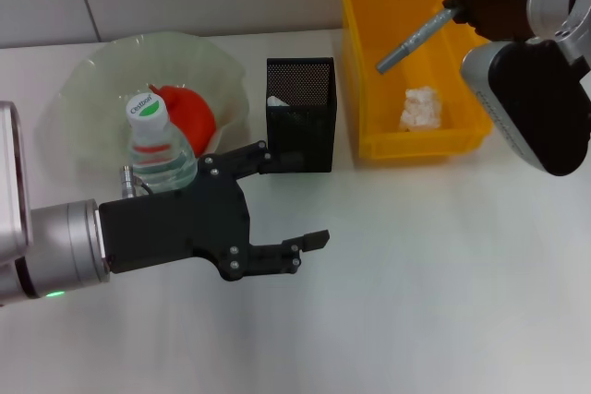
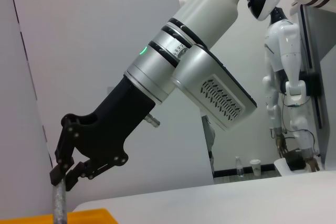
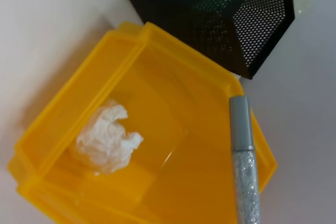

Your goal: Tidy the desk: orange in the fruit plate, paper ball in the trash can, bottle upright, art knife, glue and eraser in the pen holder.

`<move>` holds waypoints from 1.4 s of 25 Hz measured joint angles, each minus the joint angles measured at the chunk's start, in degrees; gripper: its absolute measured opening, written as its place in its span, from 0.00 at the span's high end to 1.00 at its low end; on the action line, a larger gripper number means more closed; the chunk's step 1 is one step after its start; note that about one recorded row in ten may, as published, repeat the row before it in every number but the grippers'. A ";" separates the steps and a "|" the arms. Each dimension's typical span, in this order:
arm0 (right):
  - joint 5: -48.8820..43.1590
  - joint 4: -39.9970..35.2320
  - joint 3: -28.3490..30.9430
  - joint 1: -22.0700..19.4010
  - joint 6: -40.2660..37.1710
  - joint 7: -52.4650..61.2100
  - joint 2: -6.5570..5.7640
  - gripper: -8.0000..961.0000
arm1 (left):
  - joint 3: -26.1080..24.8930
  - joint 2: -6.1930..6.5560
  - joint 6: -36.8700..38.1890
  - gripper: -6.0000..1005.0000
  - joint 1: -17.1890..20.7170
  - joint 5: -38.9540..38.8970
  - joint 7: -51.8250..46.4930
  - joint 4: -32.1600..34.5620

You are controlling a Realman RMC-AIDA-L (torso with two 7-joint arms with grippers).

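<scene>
Above the yellow plastic bin (image 1: 369, 71) at the far right of the white desk (image 1: 425, 265), the right gripper (image 1: 454, 8) clamps the upper end of a slim grey stick (image 1: 413, 41), which may be the glue or the art knife; I cannot tell which. Its cylindrical body slants down over the bin's open top. From the right wrist view its lower part looks glittery and its cap plain matte grey (image 3: 242, 156). From the left wrist view the black fingers (image 2: 65, 174) pinch the rod's top (image 2: 59, 203).

A crumpled white paper ball (image 1: 421, 108) lies on the floor of the bin, its surface creased and lumpy (image 3: 105, 137). The bin is rectangular with glossy, smooth walls.

Just left of the bin stands the pen holder (image 1: 301, 113), a square black box of fine metal mesh, with something white inside near one corner.

Farther left sits the fruit plate (image 1: 92, 89), a translucent pale-green bowl with a wavy, ruffled rim. An orange-red round fruit (image 1: 189, 110) rests in it. A clear water bottle (image 1: 159, 149) with a white cap and green label stands upright at the plate's near side.

The left gripper (image 1: 288, 200) hovers well above the desk in front of the plate, its black angular fingers spread apart and holding nothing.
</scene>
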 joint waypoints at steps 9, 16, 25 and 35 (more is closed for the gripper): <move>-0.05 0.75 0.73 0.40 1.89 -5.89 0.00 0.86 | 0.35 -0.06 0.11 0.19 -1.29 0.00 0.16 -0.94; -0.09 1.61 0.32 1.74 3.11 -8.35 0.00 0.86 | 1.41 -0.15 0.00 0.19 -2.00 -1.12 1.36 -3.35; -0.09 6.50 0.59 5.04 5.95 -13.15 0.08 0.86 | 2.39 -0.15 -0.51 0.19 -2.30 -1.42 1.48 -3.94; -0.08 7.74 0.23 7.53 7.26 -17.36 0.09 0.86 | 2.49 -0.14 -1.37 0.19 -4.18 -1.86 1.59 -6.11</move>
